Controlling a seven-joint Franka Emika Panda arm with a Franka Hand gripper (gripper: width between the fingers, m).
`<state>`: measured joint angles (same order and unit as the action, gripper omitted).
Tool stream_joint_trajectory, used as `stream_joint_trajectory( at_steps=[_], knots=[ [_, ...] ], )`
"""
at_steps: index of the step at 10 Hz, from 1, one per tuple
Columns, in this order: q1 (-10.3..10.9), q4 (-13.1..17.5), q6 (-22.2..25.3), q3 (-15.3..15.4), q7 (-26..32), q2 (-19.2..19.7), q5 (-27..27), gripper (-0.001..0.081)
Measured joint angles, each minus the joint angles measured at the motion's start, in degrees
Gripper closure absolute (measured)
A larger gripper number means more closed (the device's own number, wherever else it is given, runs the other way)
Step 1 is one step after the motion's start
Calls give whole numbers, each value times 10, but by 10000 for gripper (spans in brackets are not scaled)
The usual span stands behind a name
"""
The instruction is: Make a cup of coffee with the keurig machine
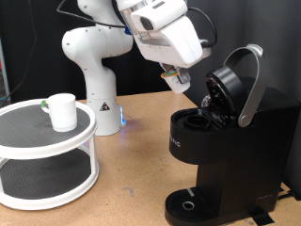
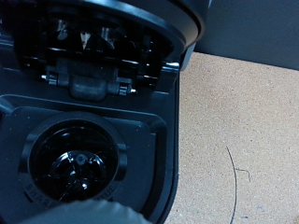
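Note:
The black keurig machine stands at the exterior view's right with its rounded lid and silver handle band swung up, open. My gripper hangs just above and to the left of the open pod chamber, close to the lid. The wrist view looks straight down into the chamber, which shows a black ribbed bottom with nothing in it, and the lid's underside behind it. A blurred grey shape fills the edge of that view. The white cup stands on the white round stand at the left.
A small green thing shows at the cup's left side, by its handle. The robot's white base stands behind on the brown cork table. The machine's round drip base sits at the front, bare.

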<state>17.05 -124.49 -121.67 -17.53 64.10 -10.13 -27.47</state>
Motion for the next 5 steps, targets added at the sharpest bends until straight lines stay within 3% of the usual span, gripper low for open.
stream_joint_trajectory(
  at_steps=[5],
  knots=[
    [0,-13,6,11,0,9,41,516]
  ],
)
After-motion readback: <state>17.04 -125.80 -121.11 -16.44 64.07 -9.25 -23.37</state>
